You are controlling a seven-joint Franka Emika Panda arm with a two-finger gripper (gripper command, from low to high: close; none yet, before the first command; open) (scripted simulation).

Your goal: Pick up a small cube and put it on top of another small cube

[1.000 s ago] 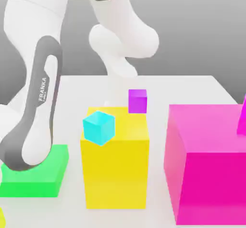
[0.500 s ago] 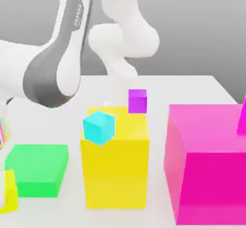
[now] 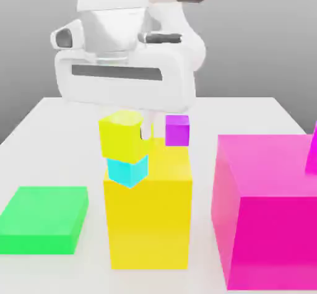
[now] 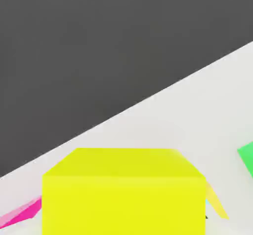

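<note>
Two small cubes appear stacked in the exterior view: the small yellow cube [image 3: 124,135] sits directly above the small cyan cube [image 3: 128,170], and their faces look to be touching. The pincer [image 3: 128,124] hangs from the white arm [image 3: 124,82] straight over this stack, narrowed down onto the small yellow cube, with one pale finger [image 3: 147,125] showing at the cube's side toward the exterior view's right. The small cyan cube appears in front of the upper edge of a large yellow block [image 3: 148,218]. A small purple cube [image 3: 178,130] lies on top of that block. A flat green block [image 3: 43,218] rests on the white desk [image 3: 247,116] toward the exterior view's left, well apart from the stack, and a large magenta block [image 3: 266,212] stands toward the exterior view's right. In the hand view the small yellow cube [image 4: 123,192] looms close, with the desk [image 4: 197,105] behind it.
</note>
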